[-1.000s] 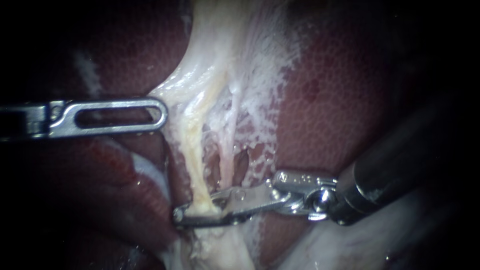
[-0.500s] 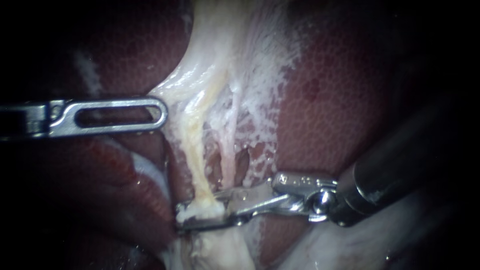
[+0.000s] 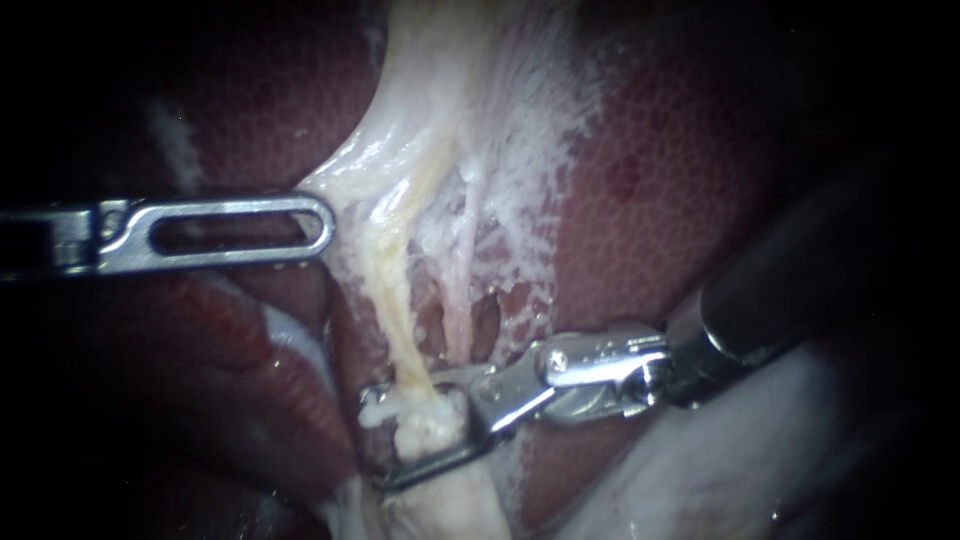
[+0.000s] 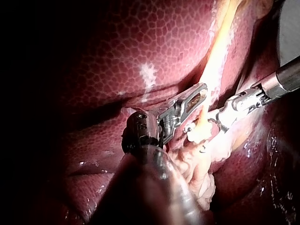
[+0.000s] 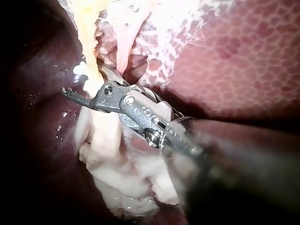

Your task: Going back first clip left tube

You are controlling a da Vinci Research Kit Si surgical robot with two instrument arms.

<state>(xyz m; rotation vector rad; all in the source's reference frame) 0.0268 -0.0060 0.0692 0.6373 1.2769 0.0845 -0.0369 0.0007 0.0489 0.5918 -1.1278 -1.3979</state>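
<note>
Mottled dark-red liver (image 3: 680, 200) backs everything. Nearest you, your slim steel right instrument (image 3: 377, 438) has its jaws parted, straddling the pale yellow left tube (image 3: 392, 300) where it bunches white. Farther up that tube, your slotted steel left instrument (image 3: 322, 222) sits just beside it.

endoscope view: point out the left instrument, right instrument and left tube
left instrument (image 3: 326, 226), endoscope view, its tip
right instrument (image 3: 377, 438), endoscope view, between its open jaws
left tube (image 3: 392, 300), endoscope view, its middle stretch

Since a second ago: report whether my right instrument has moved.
Yes. Against the still left instrument, the right instrument's wrist has risen and it has opened around the left tube.
</note>
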